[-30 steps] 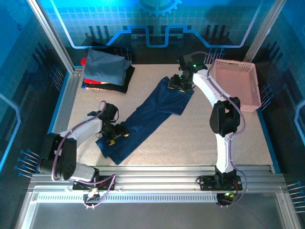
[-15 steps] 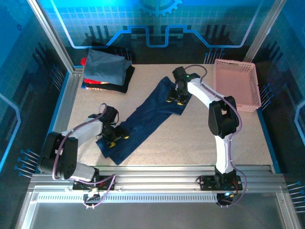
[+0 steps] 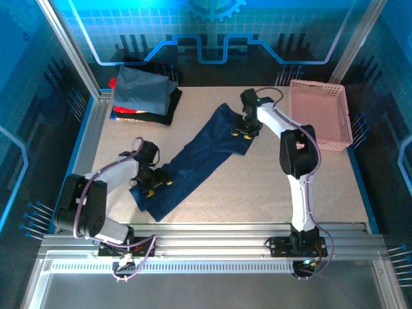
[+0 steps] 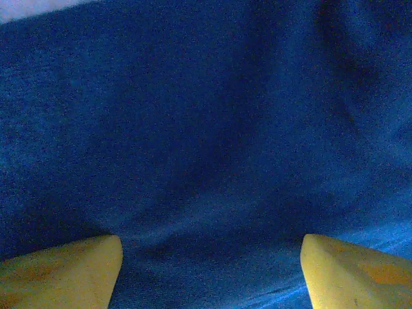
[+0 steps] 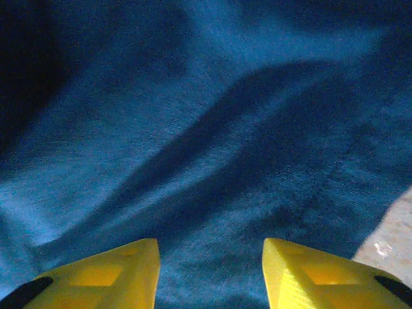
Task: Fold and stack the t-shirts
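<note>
- The navy t-shirt [image 3: 205, 151] lies on the counter [image 3: 277, 187] as a long, narrow strip. It runs diagonally from the near left toward the far middle. Its narrowness suggests the lengthwise folds are already in.
- The left gripper [image 3: 152, 183] sits low over the strip's near end. In the left wrist view its yellow fingers [image 4: 61, 270] are spread wide with navy cloth beneath them, and they pinch nothing.
- The right gripper [image 3: 244, 131] is down at the far end, by the strip's right-hand corner. Its fingers [image 5: 100, 273] are also spread, above rumpled cloth, with a sliver of bare counter beside it.
- Done so far: a folded stack [image 3: 143, 98] sits at the far left corner, with a slate-blue tee on top, a red one peeking out and a black one beneath.
- Left to do, as I judge it: fold the navy strip crosswise into a compact packet, then set it on that stack.
- The pink basket [image 3: 320, 111] stands at the far right, apart from the shirt.
</note>
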Controlling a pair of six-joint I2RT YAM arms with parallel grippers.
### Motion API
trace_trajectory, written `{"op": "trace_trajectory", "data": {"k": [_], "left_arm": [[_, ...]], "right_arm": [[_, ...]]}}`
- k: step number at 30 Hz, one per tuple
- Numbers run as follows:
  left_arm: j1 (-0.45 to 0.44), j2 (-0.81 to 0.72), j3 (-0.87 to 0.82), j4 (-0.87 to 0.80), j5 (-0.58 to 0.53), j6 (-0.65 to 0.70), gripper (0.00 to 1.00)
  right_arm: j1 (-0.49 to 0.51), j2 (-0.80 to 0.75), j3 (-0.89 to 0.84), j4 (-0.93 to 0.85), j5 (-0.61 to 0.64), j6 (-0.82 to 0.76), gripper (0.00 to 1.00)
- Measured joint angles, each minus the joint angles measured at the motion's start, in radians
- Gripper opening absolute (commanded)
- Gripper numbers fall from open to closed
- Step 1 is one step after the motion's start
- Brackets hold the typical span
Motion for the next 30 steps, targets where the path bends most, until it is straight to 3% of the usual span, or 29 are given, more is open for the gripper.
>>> {"op": "trace_trajectory", "data": {"k": [5,15,20,24,30], "left_arm": [[0.021,0.055,0.054,-0.004,-0.028,0.022,0.75],[0.06,0.153,0.155,-0.034,-0.082,0.118,0.74],[0.082,0.218,0.232,-0.043,-0.108,0.185,0.74],[0.093,0.236,0.269,-0.043,-0.119,0.249,0.75],[0.109,0.231,0.351,-0.046,-0.097,0.325,0.75]], "right_arm": [[0.003,-0.034,-0.106,0.029,0.026,0.066,0.47],[0.01,-0.34,-0.586,0.115,0.043,0.236,0.49],[0.104,-0.492,-0.791,0.135,0.03,0.388,0.52],[0.166,-0.563,-0.867,0.142,-0.005,0.492,0.55],[0.161,-0.612,-0.819,0.074,-0.013,0.511,0.58]]}}
